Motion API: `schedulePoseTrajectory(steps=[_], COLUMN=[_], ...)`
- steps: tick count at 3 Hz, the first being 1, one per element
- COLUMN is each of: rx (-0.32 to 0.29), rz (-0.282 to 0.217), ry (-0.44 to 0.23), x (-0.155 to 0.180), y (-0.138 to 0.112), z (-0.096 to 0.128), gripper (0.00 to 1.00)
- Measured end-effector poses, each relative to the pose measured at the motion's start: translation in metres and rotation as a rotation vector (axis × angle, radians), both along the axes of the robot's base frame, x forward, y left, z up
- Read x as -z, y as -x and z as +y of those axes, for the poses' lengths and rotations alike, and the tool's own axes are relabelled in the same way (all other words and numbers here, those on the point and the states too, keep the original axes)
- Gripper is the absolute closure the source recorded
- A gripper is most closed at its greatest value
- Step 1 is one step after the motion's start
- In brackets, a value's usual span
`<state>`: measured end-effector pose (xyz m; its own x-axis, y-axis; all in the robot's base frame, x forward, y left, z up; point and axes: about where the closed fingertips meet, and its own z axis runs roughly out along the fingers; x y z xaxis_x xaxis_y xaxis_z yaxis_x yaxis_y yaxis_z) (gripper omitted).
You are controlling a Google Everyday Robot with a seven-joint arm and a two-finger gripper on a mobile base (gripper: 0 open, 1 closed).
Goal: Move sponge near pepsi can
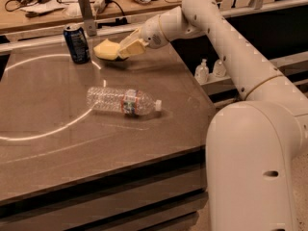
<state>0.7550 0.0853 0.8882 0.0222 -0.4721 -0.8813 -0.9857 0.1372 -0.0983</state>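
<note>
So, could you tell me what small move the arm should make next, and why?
Probably lower the sponge straight down onto the table. The gripper, near the table's far edge, is shut on one end of it, just beside the pepsi can with a small gap between them. A shadow beneath suggests the sponge hangs slightly above the surface.

I have the gripper (126,48) at the far side of the table (57,162), its fingers clamped on the right end of the sponge (105,50). The sponge hangs just above the surface, just right of the can (77,43) and not touching it. The bottle (122,101) lies on its side nearer in, cap pointing right, well apart from both.
</note>
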Motion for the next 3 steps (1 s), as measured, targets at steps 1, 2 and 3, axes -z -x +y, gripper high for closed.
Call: schedulePoseTrajectory(steps=[1, 2, 3], rx=[-0.005, 0.004, 0.022], rz=[0.001, 0.013, 0.021], ry=[-0.017, -0.007, 0.006], x=[0.002, 0.008, 0.018], y=[0.001, 0.002, 0.001], z=[0.012, 0.021, 0.026], gripper=[0.85, 0.61, 0.3])
